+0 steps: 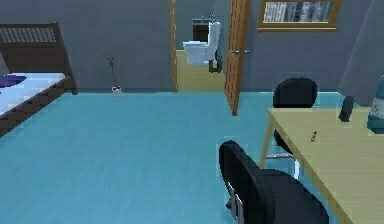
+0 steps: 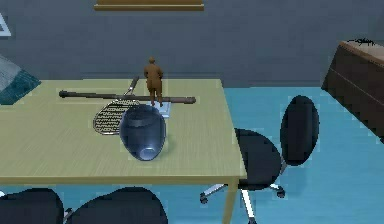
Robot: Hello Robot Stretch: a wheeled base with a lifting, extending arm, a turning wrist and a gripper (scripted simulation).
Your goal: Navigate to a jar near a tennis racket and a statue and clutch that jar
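I see the jar (image 2: 143,133) on the table (image 2: 60,130), racket (image 2: 113,117) at its eleven o'clock, statue (image 2: 153,78) at twelve. I cannot tell the state of the gripper's fingers.

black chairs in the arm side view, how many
3. The right chair stands past the table; the left chair and middle chair are at the picture's bottom edge. Others may be hidden.

A rounded, blue-tinted clear glass jar (image 2: 143,133) stands upright on the pale wooden tabletop (image 2: 60,145), toward its near edge. Just beside it, on the arm side view's left, a dark-framed tennis racket (image 2: 110,117) lies flat with its handle angled away toward a small brown statue of a standing figure (image 2: 153,80). The statue is upright, behind the jar.
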